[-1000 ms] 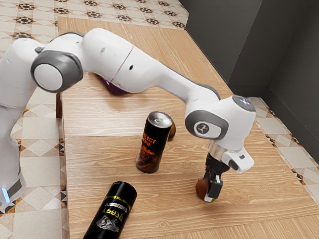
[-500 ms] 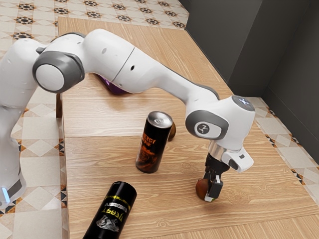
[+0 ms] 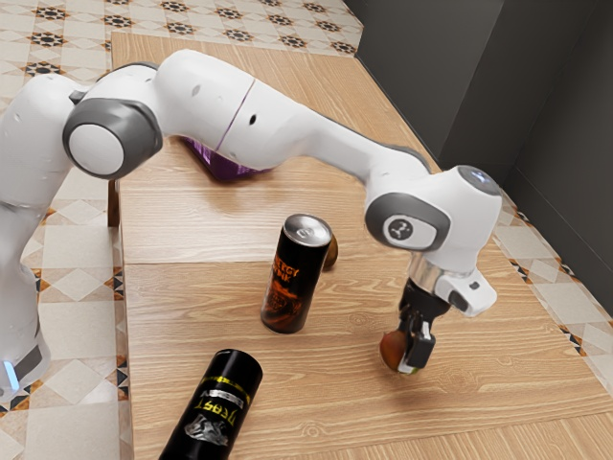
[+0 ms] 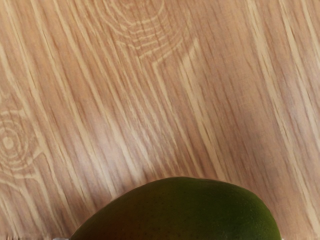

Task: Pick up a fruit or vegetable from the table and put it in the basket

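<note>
My black gripper [image 3: 410,358] is at the exterior view's right, shut on a reddish-brown and green mango [image 3: 391,350], which hangs a little above the wooden table. In the wrist view the mango [image 4: 185,212] is a dark green, partly reddish rounded shape at the lower edge, with wood grain beyond it. A purple object [image 3: 225,165], perhaps the basket, is partly hidden behind the arm at the exterior view's upper left.
A black and orange energy drink can [image 3: 292,278] stands mid-table, with a brown round item [image 3: 332,254] partly hidden behind it. Another black can [image 3: 215,407] is near the exterior view's lower edge. Bare wood [image 3: 498,383] lies beside the gripper.
My hand has risen slightly and shifted toward the exterior view's right, and the mango has come up with it. The cans have stayed where they were.
</note>
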Available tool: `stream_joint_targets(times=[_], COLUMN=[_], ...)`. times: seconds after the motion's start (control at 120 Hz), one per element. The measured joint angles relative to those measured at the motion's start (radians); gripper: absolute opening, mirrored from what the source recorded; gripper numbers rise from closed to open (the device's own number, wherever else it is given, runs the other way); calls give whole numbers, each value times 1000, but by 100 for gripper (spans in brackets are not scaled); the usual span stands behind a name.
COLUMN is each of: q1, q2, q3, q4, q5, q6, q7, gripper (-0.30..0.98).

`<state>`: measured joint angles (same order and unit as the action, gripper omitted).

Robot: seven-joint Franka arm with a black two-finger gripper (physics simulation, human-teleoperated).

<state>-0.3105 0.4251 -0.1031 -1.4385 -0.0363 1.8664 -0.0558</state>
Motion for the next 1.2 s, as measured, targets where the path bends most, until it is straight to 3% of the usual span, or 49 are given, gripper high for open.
stream_joint_targets(times=[0.358,0.675,0.925,1.2], q1=[-5,66,67,75], q2=[-93,-200,-221,-222], q3=[111,415,742,935], q4=[202,229,232,223], q5=[55,57,53,36], q6=[-234,-389,-488,-550], q7=[-3,0,19,67], gripper=[40,41,40,37])
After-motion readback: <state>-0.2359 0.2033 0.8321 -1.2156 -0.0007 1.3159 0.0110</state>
